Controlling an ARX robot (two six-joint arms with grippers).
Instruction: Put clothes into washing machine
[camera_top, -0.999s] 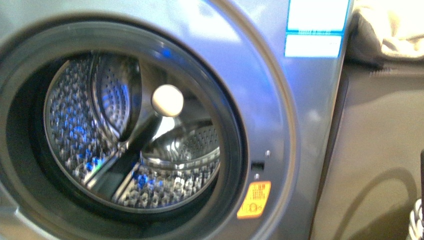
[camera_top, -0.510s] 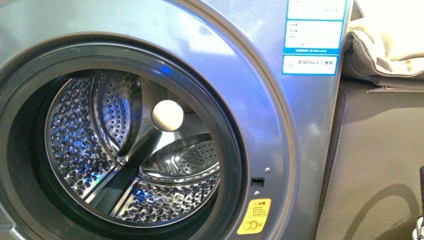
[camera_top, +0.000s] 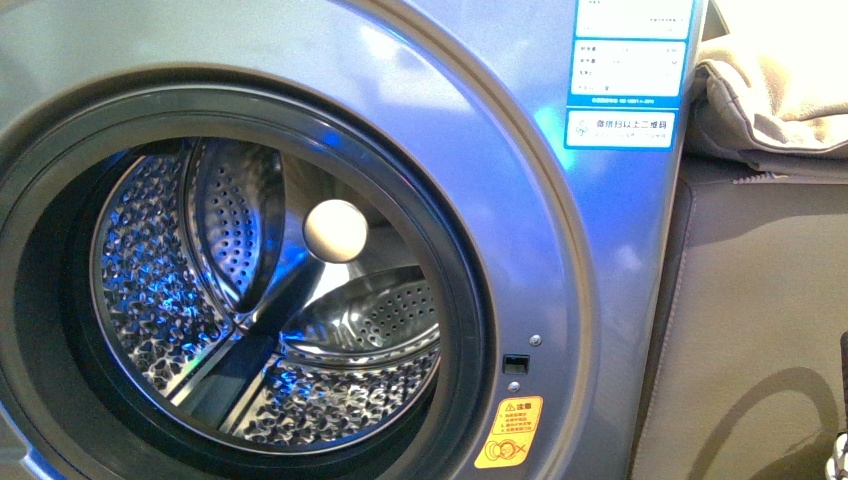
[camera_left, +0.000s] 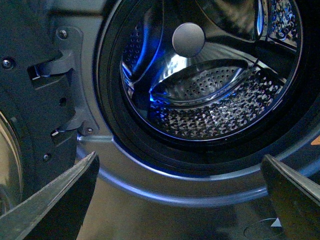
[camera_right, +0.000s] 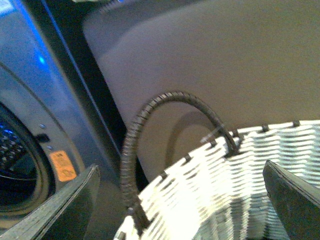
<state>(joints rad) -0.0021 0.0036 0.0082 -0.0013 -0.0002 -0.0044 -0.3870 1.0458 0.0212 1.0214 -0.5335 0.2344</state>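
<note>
The silver-grey washing machine (camera_top: 560, 300) fills the front view, its round porthole open onto a perforated steel drum (camera_top: 330, 390). The drum shows no fabric inside. No clothes are in view. In the left wrist view my left gripper (camera_left: 181, 200) stands open just below the porthole rim (camera_left: 165, 172) of the washing machine (camera_left: 95, 145), with nothing between its fingers. In the right wrist view my right gripper (camera_right: 182, 205) is open above a white woven basket (camera_right: 200, 200), and the washing machine (camera_right: 30, 100) lies off to one side. Neither arm shows in the front view.
A flat brown-grey panel (camera_top: 760, 320) stands right of the machine, with beige cushion-like fabric (camera_top: 770, 90) on top. The basket has a dark wrapped handle (camera_right: 135, 145). The open door's hinge bracket (camera_left: 55, 65) sits beside the porthole.
The front view has sharpened and the machine has shifted slightly down in the picture since one second ago; in the last half second nothing has visibly moved.
</note>
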